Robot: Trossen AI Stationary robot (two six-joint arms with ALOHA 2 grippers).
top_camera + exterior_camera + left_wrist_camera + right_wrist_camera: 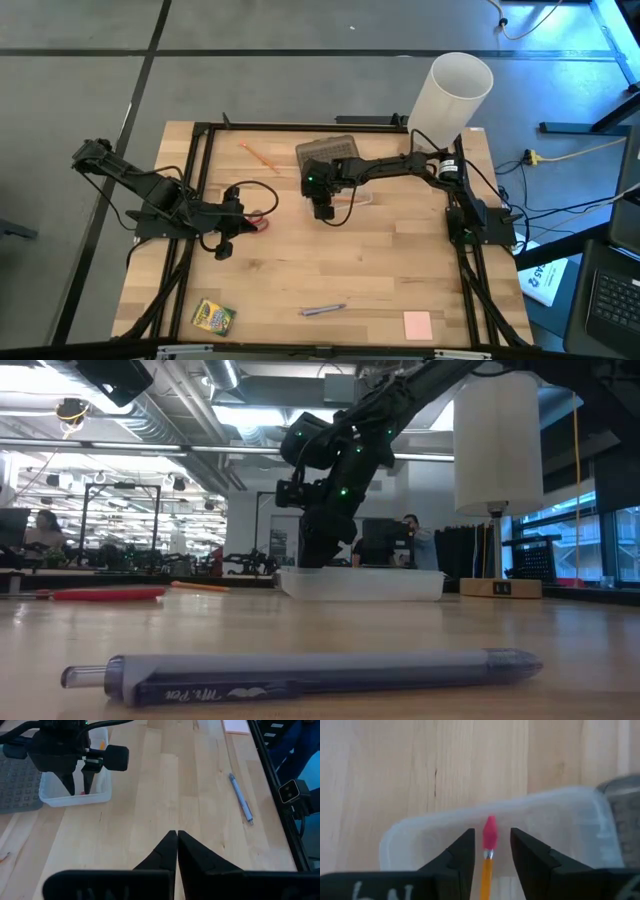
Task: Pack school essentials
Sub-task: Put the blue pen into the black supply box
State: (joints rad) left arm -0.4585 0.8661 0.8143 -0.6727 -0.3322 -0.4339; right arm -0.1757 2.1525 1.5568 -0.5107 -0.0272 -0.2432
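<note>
My right gripper [320, 207] is open and points down into the clear case [352, 196]. In the right wrist view an orange pencil [487, 870] with a pink eraser [490, 832] lies between the fingers, with a gap on each side. A second orange pencil [260, 155] lies on the table toward the far left. My left gripper [223, 247] is shut, empty, and just left of the red-handled scissors [260, 222]. Along the near edge lie the crayon box [213, 316], blue pen [322, 310] and pink pad [417, 323].
The case's grey dotted lid [327, 150] lies flat beside the case on its far side. A tall white cylinder [455, 90] stands at the far right corner. Black frame rails [195, 180] run along the table's sides. Bare wood lies in the table's middle.
</note>
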